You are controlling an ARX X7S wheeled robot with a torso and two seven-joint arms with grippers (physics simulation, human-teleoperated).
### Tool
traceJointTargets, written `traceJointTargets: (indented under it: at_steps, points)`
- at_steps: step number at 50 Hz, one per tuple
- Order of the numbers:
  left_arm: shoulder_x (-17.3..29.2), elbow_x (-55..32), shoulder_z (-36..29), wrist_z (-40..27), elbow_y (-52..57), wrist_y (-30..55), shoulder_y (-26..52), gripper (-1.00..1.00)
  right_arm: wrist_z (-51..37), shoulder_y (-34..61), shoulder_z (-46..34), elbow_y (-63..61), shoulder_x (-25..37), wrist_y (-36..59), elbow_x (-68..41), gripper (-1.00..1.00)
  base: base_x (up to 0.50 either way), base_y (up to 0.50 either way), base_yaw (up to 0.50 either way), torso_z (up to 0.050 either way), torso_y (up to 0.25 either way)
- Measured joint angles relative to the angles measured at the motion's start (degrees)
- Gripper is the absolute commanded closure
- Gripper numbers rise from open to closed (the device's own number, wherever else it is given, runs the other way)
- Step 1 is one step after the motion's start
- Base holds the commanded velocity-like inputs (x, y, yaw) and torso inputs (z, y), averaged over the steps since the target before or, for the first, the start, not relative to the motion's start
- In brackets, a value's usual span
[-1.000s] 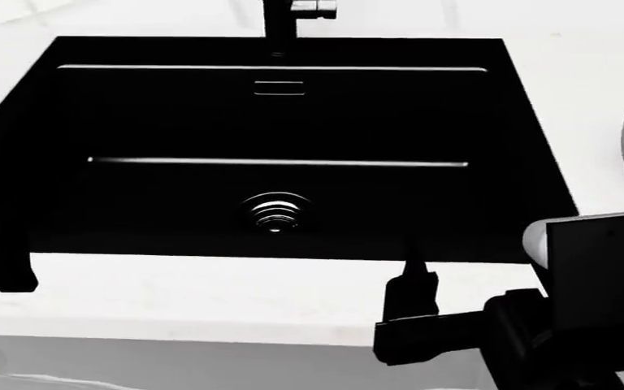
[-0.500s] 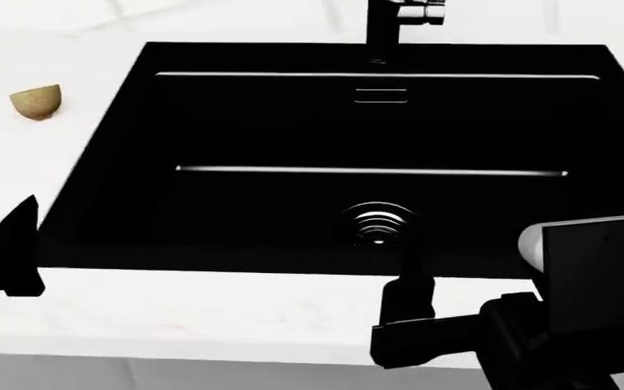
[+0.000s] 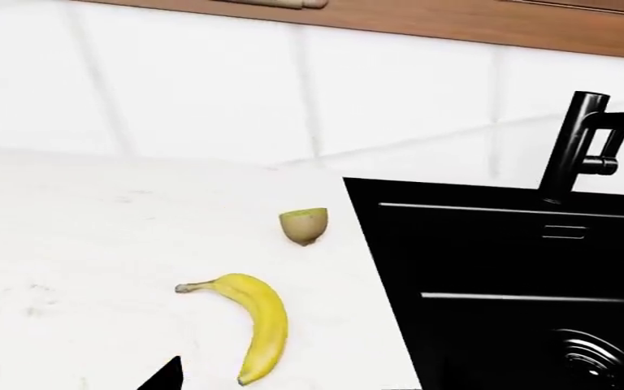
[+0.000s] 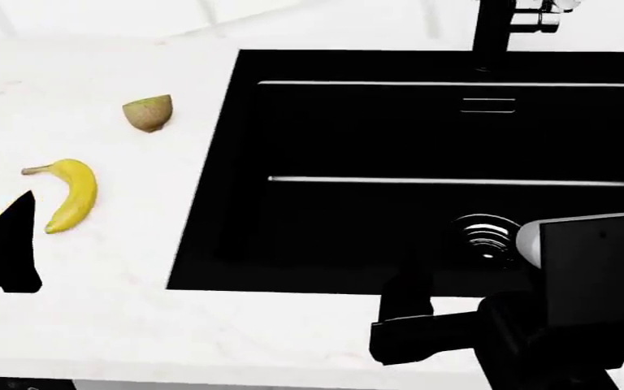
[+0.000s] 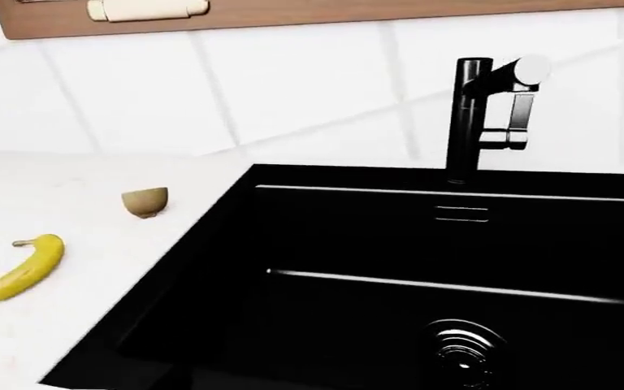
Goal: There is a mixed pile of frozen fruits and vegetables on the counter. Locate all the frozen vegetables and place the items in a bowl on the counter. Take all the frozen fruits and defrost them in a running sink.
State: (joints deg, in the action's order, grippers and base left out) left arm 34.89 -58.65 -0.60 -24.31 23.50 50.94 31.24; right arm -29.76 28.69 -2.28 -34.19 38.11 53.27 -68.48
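curved yellow banana (image 4: 67, 195) on smooth white counter (image 4: 95, 317), left of large black rectangular sink (image 4: 421, 162) | brown-skinned kiwi half (image 4: 147, 112) beyond banana, nearer sink rim | left gripper (image 4: 3, 244) near banana, grip state unclear | right gripper (image 4: 405, 313) at sink's front edge, jaws unreadable

We see only a dark corner of the left gripper (image 3: 166, 375) in its own wrist view, cut by the frame edge, so we cannot tell how its jaws stand. In the head view the right gripper (image 4: 405, 305) is a black silhouette against the sink (image 4: 323, 227); its finger gap is unreadable. The right arm hides part of the drain (image 4: 486, 231) just beyond it. The faucet (image 4: 496, 28) is cut off at the top.
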Motion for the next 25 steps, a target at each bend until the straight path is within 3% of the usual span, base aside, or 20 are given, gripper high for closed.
traceJointTargets:
  at_steps: [19,25]
  points:
    - [-0.15,0.32,-1.51,0.05,-0.93,0.60,1.82,-1.00,0.89,1.62,-1.09,1.77,-0.32,-0.27,0.75,-1.00,0.13,0.49,0.00,0.000,0.000]
    - [-0.09,0.37,-1.74,0.02,-1.05,0.73,2.19,-1.00,0.75,1.92,-1.08,1.67,-0.07,-0.16,0.52,-1.00,0.29,0.24,0.00,0.000,0.000]
